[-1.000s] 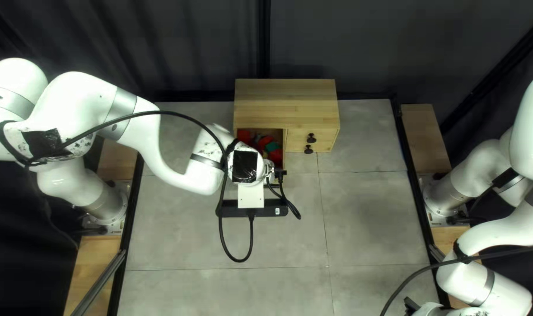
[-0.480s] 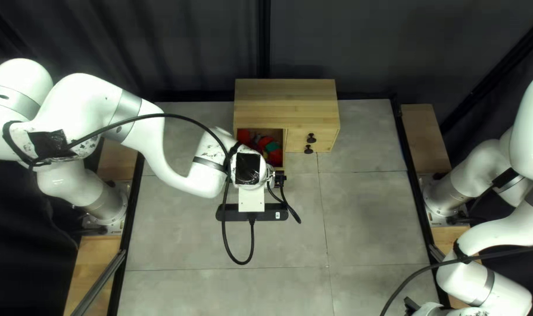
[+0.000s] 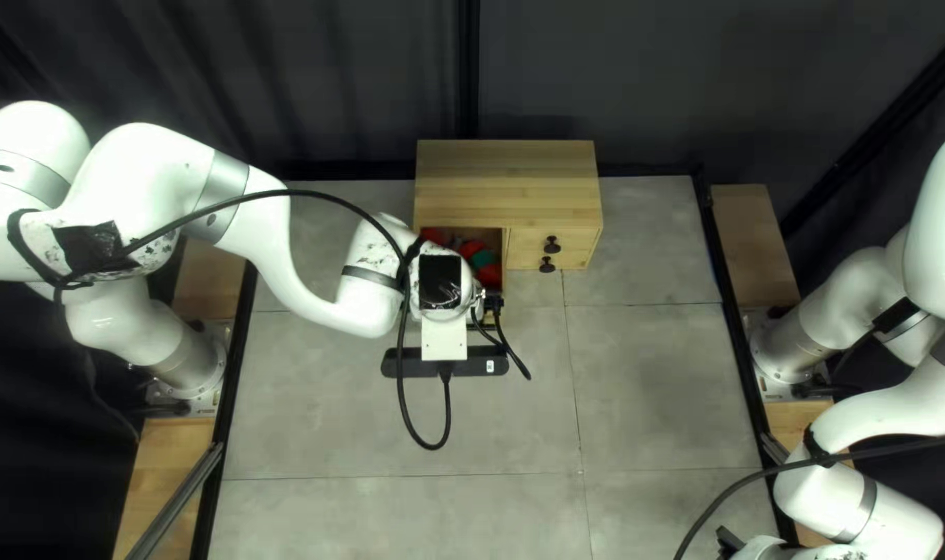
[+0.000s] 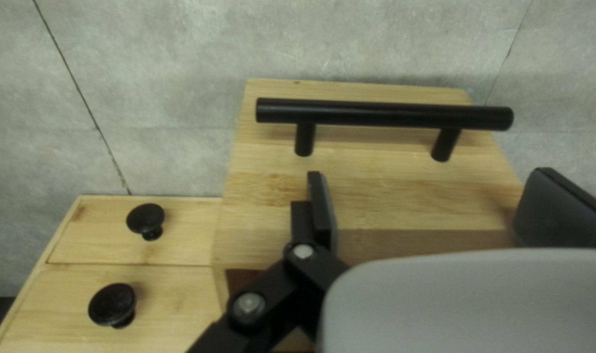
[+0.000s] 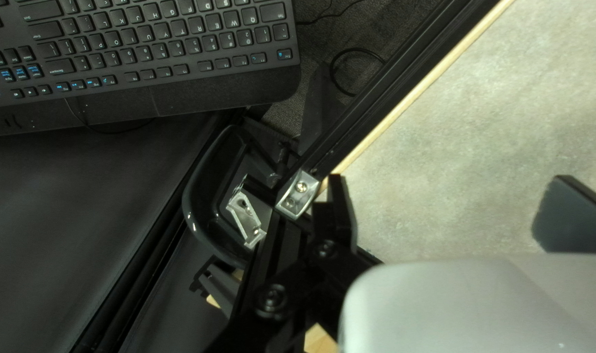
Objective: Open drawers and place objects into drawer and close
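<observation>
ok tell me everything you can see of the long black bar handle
The handle is a straight, smooth black bar, likely metal, on two short black posts fixed to the pale wooden drawer front. Both bar ends reach past the posts. It lies ahead of my open left pincer, which does not touch it.

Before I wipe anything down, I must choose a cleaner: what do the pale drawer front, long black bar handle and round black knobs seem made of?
The pale drawer front: smooth wood, perhaps bamboo, by its striped grain. The black bar handle: probably satin-coated metal, by its faint sheen. The black knobs: slightly glossy by their highlights; metal or plastic.
</observation>
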You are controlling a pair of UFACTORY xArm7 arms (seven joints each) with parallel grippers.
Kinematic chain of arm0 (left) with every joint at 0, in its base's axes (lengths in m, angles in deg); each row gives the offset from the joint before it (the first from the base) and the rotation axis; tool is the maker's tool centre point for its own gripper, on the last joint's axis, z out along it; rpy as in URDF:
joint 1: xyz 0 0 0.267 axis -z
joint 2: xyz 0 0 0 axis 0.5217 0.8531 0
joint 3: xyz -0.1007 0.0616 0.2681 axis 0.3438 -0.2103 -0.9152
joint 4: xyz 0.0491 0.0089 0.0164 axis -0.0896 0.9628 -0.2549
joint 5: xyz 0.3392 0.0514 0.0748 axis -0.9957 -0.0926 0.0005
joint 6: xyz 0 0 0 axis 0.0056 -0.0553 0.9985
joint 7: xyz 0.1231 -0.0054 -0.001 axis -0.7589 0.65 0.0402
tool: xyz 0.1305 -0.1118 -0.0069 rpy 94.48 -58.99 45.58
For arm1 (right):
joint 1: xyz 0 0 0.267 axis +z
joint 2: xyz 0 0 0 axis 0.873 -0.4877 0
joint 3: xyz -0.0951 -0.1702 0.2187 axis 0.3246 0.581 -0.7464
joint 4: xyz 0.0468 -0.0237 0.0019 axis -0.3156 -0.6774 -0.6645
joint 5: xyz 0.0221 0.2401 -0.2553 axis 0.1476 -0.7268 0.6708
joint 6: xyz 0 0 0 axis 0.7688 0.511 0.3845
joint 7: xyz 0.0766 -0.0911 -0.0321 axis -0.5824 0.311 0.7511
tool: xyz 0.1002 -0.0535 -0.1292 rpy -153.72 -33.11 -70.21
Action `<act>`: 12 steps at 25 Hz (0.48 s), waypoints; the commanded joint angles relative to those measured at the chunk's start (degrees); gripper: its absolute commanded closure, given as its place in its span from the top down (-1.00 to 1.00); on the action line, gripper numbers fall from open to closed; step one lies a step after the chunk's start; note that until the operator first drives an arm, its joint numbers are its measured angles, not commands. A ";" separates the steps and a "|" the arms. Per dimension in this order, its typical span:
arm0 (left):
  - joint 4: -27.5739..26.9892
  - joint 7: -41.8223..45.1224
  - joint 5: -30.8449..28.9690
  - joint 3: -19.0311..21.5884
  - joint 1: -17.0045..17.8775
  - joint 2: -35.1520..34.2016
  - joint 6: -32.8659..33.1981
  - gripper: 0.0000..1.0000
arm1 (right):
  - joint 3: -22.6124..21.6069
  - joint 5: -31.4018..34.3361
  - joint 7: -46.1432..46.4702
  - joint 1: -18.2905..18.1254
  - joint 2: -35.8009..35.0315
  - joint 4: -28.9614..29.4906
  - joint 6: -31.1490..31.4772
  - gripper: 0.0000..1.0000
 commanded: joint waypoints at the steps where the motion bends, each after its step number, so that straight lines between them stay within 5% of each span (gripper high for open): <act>1: 0.18 -0.09 0.07 -0.01 -0.04 -0.10 0.17 1.00 | 0.00 0.00 0.00 0.00 0.00 0.00 0.00 1.00; 12: 0.00 -0.34 -0.04 -0.32 -0.37 0.19 0.71 1.00 | 0.00 0.00 0.00 0.00 0.00 0.00 0.00 1.00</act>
